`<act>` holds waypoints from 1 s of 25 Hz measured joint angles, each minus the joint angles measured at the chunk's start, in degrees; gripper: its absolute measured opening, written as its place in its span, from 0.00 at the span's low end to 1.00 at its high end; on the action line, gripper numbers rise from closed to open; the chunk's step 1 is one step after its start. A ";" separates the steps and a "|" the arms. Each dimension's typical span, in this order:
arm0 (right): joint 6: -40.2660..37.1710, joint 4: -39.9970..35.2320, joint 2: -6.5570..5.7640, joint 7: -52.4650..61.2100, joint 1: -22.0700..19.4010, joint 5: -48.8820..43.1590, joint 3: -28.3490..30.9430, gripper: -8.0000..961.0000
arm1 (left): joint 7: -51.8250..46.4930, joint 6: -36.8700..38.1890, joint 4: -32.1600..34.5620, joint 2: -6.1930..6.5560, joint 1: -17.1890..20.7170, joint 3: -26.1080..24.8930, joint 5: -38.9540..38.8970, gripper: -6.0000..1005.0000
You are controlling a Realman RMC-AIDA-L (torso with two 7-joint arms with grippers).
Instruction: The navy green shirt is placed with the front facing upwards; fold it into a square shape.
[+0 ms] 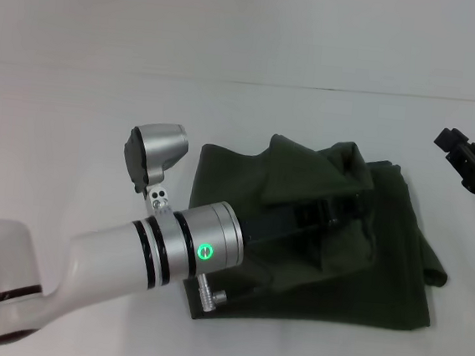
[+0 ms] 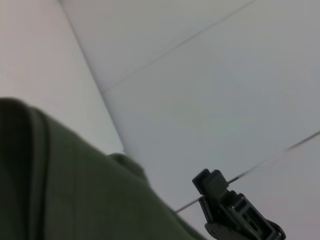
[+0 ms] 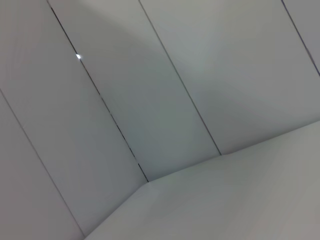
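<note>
The navy green shirt [image 1: 381, 259] lies partly folded in a rough rectangle on the white table, right of centre in the head view. Its lettering and collar are hidden. My left arm reaches across it, and my left gripper [image 1: 335, 211] is shut on a raised fold of the shirt near its middle, with cloth draped over the fingers. The cloth fills the near part of the left wrist view [image 2: 65, 190]. My right gripper [image 1: 463, 153] hovers above the table past the shirt's far right corner, apart from the cloth. It also shows in the left wrist view [image 2: 220, 197].
The white table [image 1: 74, 129] extends around the shirt, and a pale wall rises behind it. The right wrist view shows only the panelled wall [image 3: 150, 90] and the table surface [image 3: 240, 200].
</note>
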 joint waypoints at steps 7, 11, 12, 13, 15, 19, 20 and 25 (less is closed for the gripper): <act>-0.18 0.13 0.07 -0.12 0.10 0.00 0.08 0.20 | 8.20 0.67 -3.45 -0.01 0.37 -2.57 0.26 0.20; -0.26 0.14 0.06 -0.12 0.11 0.00 0.04 0.20 | 8.24 2.52 -2.63 0.00 0.56 -2.65 0.29 0.34; -0.30 0.14 0.06 -0.12 0.11 0.00 0.04 0.20 | 8.27 3.41 -2.23 0.00 0.70 -2.57 0.33 0.38; -0.39 0.13 0.06 -0.12 0.11 0.00 0.04 0.20 | 8.26 4.49 -1.73 0.00 0.87 -2.45 0.43 0.42; -0.60 0.01 0.06 -0.12 0.11 0.00 0.12 0.20 | 8.15 6.02 -1.01 0.00 1.14 -2.29 0.84 0.49; -0.76 -0.16 0.06 -0.12 0.23 0.00 0.19 0.20 | 8.42 3.98 -1.00 0.00 0.64 -2.32 3.22 0.60; -0.76 -0.16 0.06 -0.12 0.23 0.00 0.19 0.20 | 8.42 3.98 -1.00 0.00 0.64 -2.32 3.22 0.63; -1.90 -0.52 -0.04 -0.18 0.70 -0.02 -0.01 0.21 | 7.70 6.10 0.59 0.10 1.62 -3.29 3.10 0.82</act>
